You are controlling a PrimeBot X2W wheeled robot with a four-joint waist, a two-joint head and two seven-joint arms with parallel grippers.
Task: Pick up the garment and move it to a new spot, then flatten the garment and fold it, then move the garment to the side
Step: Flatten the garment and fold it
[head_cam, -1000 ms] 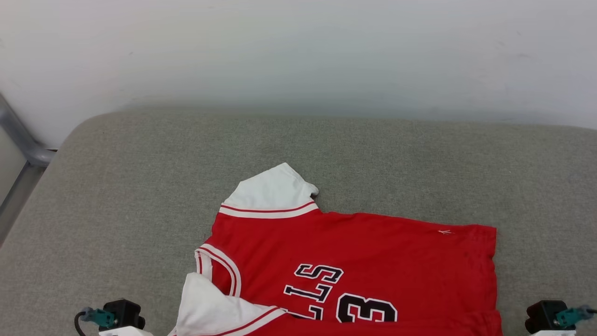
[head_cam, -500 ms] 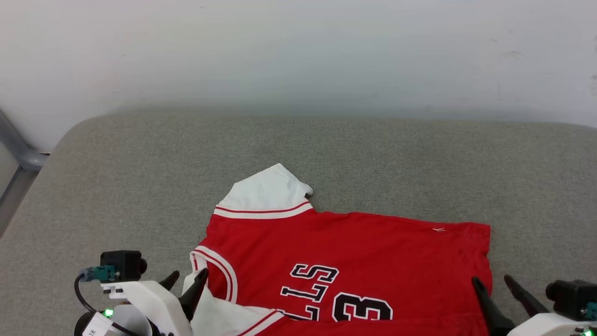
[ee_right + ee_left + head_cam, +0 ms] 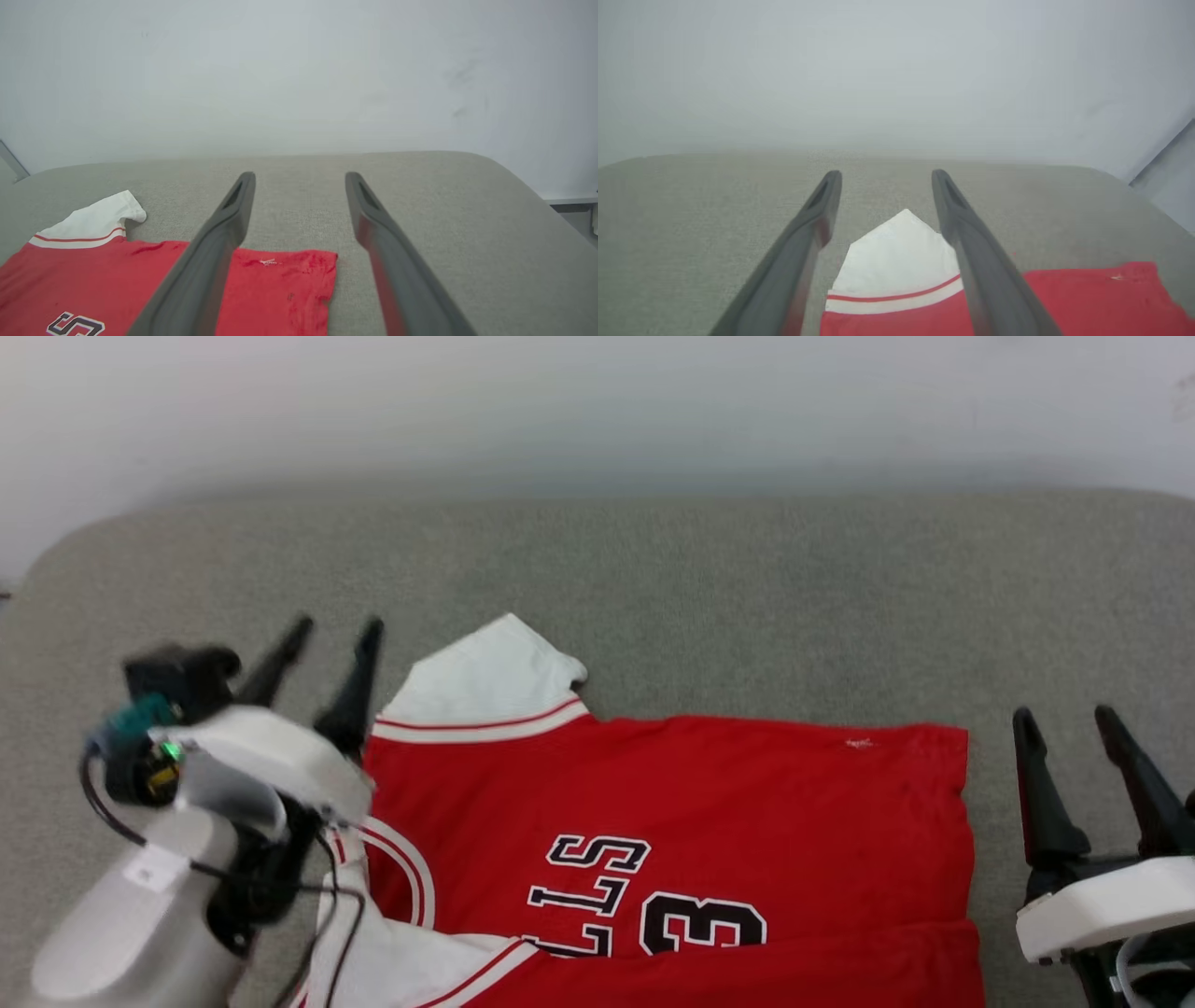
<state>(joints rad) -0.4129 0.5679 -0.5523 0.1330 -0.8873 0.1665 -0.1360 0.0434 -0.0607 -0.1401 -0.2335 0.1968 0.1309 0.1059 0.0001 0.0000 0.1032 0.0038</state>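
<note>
L gripper (image 3: 338,623), R gripper (image 3: 1065,713) opened, off garment (image 3: 672,784)

The red-and-white jersey garment (image 3: 672,803) lies flat on the near middle of the grey fabric-covered surface (image 3: 747,597), the left gripper (image 3: 336,623) by its far left sleeve, the right gripper (image 3: 1065,713) just right of its hem, and a pale wall (image 3: 597,411) behind.

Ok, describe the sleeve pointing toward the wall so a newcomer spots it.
A red garment lies on the grey cushion. At its far left corner, right of the left gripper, a white sleeve juts flat. The other white sleeve lies folded over at the near edge.
</note>
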